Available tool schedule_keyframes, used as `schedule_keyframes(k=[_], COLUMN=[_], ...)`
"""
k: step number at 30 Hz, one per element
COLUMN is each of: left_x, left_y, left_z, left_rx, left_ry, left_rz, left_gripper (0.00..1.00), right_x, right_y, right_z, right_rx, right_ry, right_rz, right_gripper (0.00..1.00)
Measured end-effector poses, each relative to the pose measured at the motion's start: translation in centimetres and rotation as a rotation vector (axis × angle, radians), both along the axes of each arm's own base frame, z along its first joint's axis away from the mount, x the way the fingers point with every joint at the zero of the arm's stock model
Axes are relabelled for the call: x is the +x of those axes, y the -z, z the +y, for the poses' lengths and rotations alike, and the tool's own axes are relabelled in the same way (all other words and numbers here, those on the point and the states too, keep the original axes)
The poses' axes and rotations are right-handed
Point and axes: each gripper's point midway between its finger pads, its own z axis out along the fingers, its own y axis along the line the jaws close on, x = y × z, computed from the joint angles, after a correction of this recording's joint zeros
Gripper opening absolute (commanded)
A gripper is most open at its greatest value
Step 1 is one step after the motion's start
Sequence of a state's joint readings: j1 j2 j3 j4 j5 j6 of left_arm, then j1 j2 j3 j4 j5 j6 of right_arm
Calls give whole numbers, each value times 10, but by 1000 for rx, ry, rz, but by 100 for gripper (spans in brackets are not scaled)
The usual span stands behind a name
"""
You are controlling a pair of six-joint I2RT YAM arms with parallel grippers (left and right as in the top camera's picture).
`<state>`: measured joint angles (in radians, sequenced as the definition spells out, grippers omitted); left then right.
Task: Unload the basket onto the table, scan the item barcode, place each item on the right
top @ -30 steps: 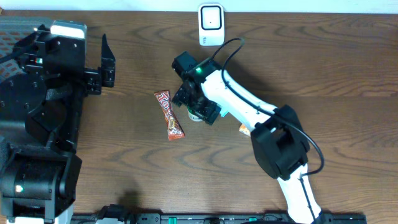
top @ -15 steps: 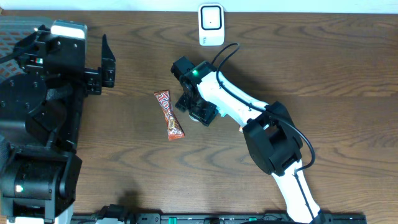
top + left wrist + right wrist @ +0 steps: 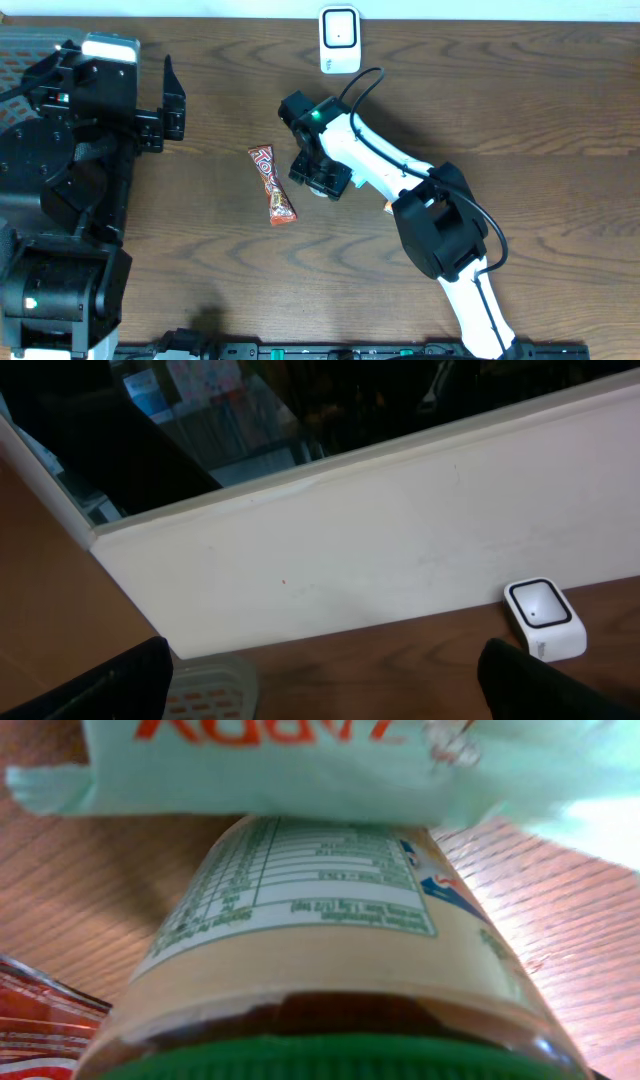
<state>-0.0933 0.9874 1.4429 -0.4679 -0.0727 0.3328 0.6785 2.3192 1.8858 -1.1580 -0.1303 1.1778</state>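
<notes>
Wooden worktop: bottle near centre, directly under right tool; its grip cannot be confirmed. Left tool wide open, empty. Scanner at far edge.

Over on the left arm it's all black: chunky, angular housings stacked up, topped by a pale grey-white block, and there's a tiny green light glowing low on the base. The left gripper shows flat black fingers, blade-like. Now the right arm: glossy white links, rounded black joint housings, a green lamp lit near the wrist, and thin black cables looping off the shell.
</notes>
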Motion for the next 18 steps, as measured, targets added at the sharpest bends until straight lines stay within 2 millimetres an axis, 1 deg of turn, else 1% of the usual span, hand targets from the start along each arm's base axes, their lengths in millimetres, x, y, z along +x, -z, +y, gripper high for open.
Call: schedule_keyframes(k=[2, 3, 5, 6, 10, 12, 15, 17, 18], left_x=[0, 0, 0, 0, 0, 0, 0, 0, 0], left_y=[0, 0, 0, 0, 0, 0, 0, 0, 0], left_z=[0, 0, 0, 0, 0, 0, 0, 0, 0], left_rx=[0, 0, 0, 0, 0, 0, 0, 0, 0], left_ry=[0, 0, 0, 0, 0, 0, 0, 0, 0], left_rz=[0, 0, 0, 0, 0, 0, 0, 0, 0], left_gripper=[98, 98, 98, 98, 98, 98, 98, 98, 98], right_x=[-2, -3, -5, -5, -3, -2, 1, 0, -1], right_y=[-1, -2, -4, -6, -19, -27, -31, -30, -28], right_z=[-6, -9, -13, -14, -13, -12, -12, -12, -11], right_rx=[-10, -16, -21, -19, 5, 19, 19, 6, 0], right_ry=[-19, -29, -48, -61, -131, -161, -188, -204, -214], right_rz=[13, 22, 30, 30, 1, -18, -44, -53, -56], right_gripper=[46, 46, 53, 55, 53, 54, 60, 68, 68])
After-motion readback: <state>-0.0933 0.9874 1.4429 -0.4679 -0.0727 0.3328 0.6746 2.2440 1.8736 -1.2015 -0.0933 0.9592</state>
